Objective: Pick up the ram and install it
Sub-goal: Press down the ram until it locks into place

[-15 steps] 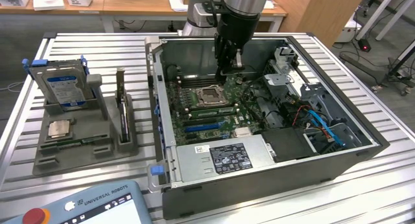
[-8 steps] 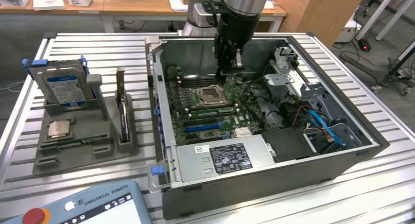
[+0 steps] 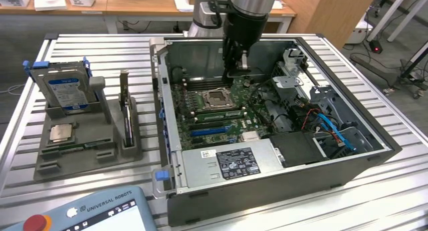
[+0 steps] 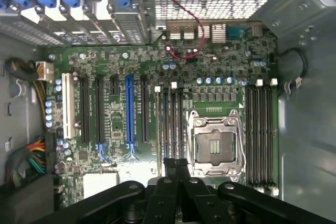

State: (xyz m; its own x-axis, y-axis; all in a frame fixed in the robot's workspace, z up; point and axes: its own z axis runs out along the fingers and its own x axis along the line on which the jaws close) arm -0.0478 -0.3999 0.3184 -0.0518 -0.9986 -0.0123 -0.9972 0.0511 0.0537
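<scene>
**Mia:** At the very front, what is that blue-grey thing with the red button?

**Tom:** That is the robot's control pad (image 3: 87, 211). It lies on the metal table (image 3: 401, 191).

**Mia:** And just behind it, on the exterior view's left?

**Tom:** A grey holder (image 3: 47, 168). The ram (image 3: 73, 148) seems to lie in it, a long thin green stick near the holder's front. Nothing is touching it.

**Mia:** What else is in the holder?

**Tom:** A square silver chip (image 3: 62, 133) sits just behind the ram. A dark card (image 3: 126, 116) stands up on its edge on the side nearer the computer. A hard drive (image 3: 67, 88) with blue handles stands at the back.

**Mia:** And the big black box?

**Tom:** That is the computer case (image 3: 267, 191), with its side off. A silver power box (image 3: 231, 163) sits in its near end. Behind that is the green board (image 3: 194, 103) with an open square socket (image 3: 217, 97) in it.

**Mia:** Where is the gripper (image 3: 237, 73)?

**Tom:** It hangs inside the case, above the board, close to the socket and well apart from the ram.

**Mia:** Is it holding something?

**Tom:** From the wrist view, the gripper (image 4: 176, 162) has its black fingers (image 4: 169, 174) pressed tight together. I see nothing between them. Below them are the socket (image 4: 215, 148) and long dark slots (image 4: 169, 116).

**Mia:** And far away?

**Tom:** A wooden desk (image 3: 134, 3).
</scene>
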